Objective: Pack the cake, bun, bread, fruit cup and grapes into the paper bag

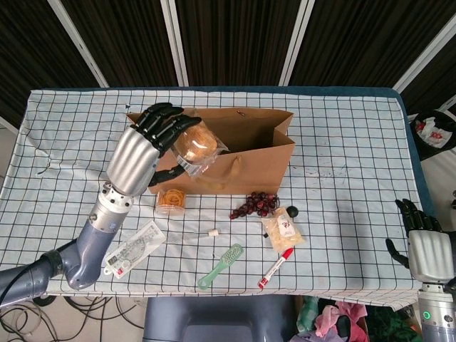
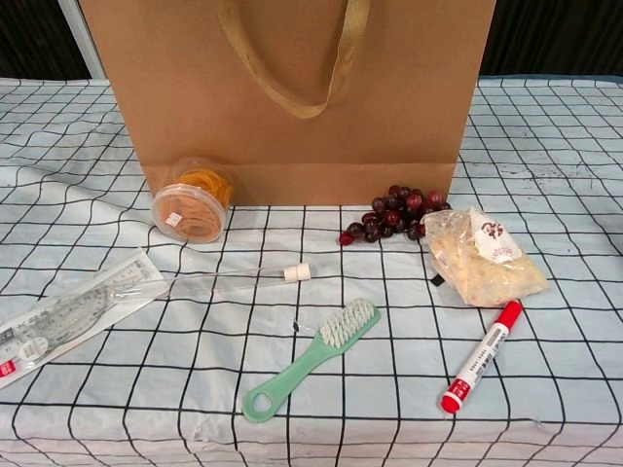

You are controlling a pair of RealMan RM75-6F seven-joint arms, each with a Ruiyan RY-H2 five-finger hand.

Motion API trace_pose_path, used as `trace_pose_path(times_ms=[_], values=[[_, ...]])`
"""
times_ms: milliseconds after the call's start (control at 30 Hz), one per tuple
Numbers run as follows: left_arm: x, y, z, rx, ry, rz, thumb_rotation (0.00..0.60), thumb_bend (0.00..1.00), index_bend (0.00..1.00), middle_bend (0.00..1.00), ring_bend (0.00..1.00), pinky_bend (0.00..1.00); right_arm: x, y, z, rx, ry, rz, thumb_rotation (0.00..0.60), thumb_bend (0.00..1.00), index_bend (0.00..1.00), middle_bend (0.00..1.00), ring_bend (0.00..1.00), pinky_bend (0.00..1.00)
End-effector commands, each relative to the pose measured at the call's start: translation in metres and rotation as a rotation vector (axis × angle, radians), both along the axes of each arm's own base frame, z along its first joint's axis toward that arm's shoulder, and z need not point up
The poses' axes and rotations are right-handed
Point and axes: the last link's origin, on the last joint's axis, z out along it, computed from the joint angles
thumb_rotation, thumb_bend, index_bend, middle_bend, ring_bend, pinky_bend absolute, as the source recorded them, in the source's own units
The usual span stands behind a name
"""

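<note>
Paper bag (image 1: 246, 153) stands upright near the middle of the desk (image 1: 342, 128), mouth open upward, handle (image 2: 292, 58) hanging on its near face. Left hand (image 1: 146, 149) is raised at the bag's left end, fingers (image 1: 167, 125) wrapped round a wrapped bun (image 1: 196, 142), which sits over the rim at the left corner of the mouth. Fruit cup (image 2: 192, 204) lies on its side against the bag's near left foot. Grapes (image 2: 394, 216) lie just before the bag's near right corner; touching or just beside them on the right is a bagged bread (image 2: 482, 261). Whether the cake is in the bag cannot be told.

Nearer the front edge lie a red marker (image 2: 479, 356), a green brush (image 2: 311, 360), a small white cap (image 2: 297, 272) and, at the left, a clear packet (image 2: 68, 311) holding a ruler set. A dark small thing (image 1: 292, 211) lies beside the bread in the head view. Right hand (image 1: 426, 246) hangs at the desk's right front corner, well apart from everything, fingers apart and holding nothing. The right third of the checked cloth is bare to its edge.

Head view alone shows both hands, the bag's open mouth and the bun. Chest view shows only the bag's near face, but gives the items in front of it closely.
</note>
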Motion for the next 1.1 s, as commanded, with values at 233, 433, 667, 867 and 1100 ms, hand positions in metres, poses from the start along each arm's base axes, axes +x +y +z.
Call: trace_pose_path(times_ms=[233,433,667,867,1100], values=[[0.002,0.055,-0.005,-0.057,0.052,0.128,0.6,0.27,0.2,0.35,0.22,0.23,-0.003,-0.002,-0.005,0.013,0.014,-0.015,0.6,0.24,0.12,0.13,0.22,0.27],[-0.002,0.063,-0.019,-0.108,0.079,0.155,0.6,0.25,0.2,0.34,0.21,0.23,-0.004,-0.002,-0.004,0.007,0.014,-0.017,0.6,0.24,0.12,0.13,0.22,0.27],[-0.007,0.049,-0.031,-0.147,0.15,0.156,0.6,0.2,0.2,0.31,0.18,0.23,-0.005,-0.002,-0.002,0.006,0.007,-0.015,0.6,0.24,0.12,0.13,0.22,0.27],[-0.006,0.047,-0.032,-0.133,0.171,0.161,0.6,0.09,0.15,0.24,0.11,0.17,-0.004,-0.002,0.0,0.001,0.001,-0.011,0.6,0.24,0.12,0.13,0.22,0.27],[-0.012,0.049,-0.033,-0.119,0.231,0.233,0.6,0.01,0.09,0.13,0.0,0.09,-0.004,-0.001,0.002,-0.007,-0.002,-0.008,0.6,0.24,0.12,0.13,0.22,0.27]])
